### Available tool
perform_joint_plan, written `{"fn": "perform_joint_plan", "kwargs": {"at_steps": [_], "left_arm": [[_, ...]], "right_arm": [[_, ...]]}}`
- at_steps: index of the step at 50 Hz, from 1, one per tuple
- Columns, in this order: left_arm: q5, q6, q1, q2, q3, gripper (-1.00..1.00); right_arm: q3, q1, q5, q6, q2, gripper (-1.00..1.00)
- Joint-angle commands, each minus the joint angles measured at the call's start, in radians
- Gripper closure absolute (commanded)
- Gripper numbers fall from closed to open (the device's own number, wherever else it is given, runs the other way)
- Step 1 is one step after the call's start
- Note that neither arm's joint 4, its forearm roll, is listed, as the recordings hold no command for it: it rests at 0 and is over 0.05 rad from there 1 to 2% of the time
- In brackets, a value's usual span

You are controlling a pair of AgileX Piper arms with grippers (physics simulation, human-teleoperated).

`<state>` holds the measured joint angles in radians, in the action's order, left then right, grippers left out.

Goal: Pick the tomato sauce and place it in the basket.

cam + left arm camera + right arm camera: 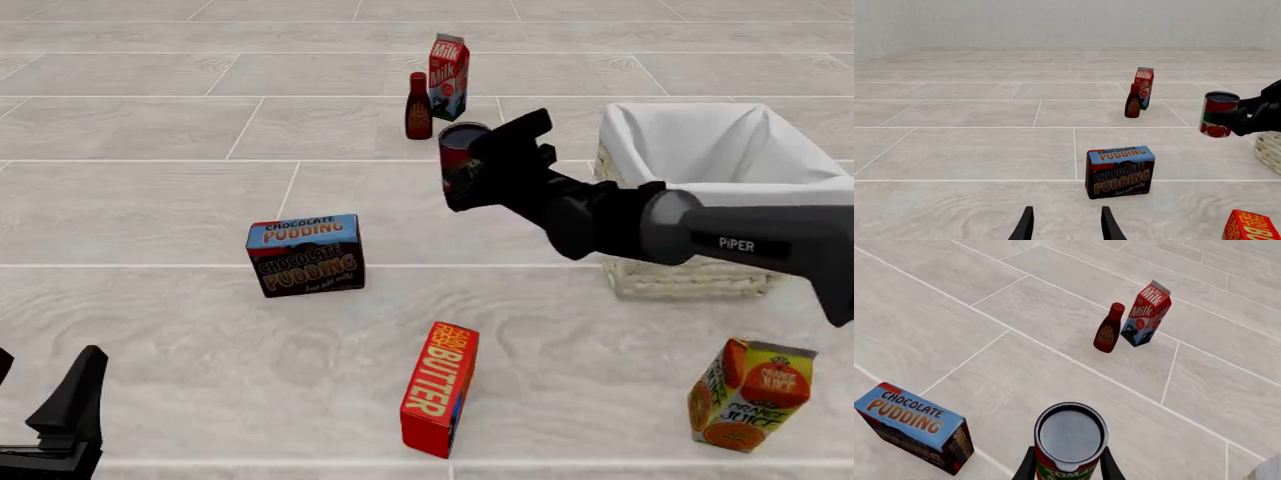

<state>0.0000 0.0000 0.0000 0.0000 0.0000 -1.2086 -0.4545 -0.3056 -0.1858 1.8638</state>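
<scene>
The tomato sauce [461, 150] is a small can with a dark top and a red and green label. It hangs upright above the floor, left of the basket [683, 278], a pale wicker square lined with white cloth. My right gripper [483, 168] is shut on the can's sides. In the right wrist view the tomato sauce [1071, 437] fills the space between the fingers [1029, 466]. The left wrist view shows the tomato sauce [1217, 114] held beside the basket's edge [1271, 151]. My left gripper [1067, 227] is low and open with nothing in it, at the near left [47, 400].
A chocolate pudding box [304, 255] stands left of centre. A red butter box [441, 388] is at the front and an orange juice carton [747, 393] at the front right. A milk carton [449, 75] and a dark red bottle [419, 106] stand at the back.
</scene>
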Motion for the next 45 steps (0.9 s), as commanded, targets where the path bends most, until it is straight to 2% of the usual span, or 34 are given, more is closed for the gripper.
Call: {"fn": "perform_joint_plan", "kwargs": {"at_steps": [1,45], "left_arm": [[0.000,0.000,0.000,0.000,0.000,-1.00],[0.000,0.000,0.000,0.000,0.000,-1.00]], "right_arm": [[0.025,0.020,0.005,0.019,-0.044,1.00],[0.033,0.157,0.045,0.018,-0.148,1.00]]}}
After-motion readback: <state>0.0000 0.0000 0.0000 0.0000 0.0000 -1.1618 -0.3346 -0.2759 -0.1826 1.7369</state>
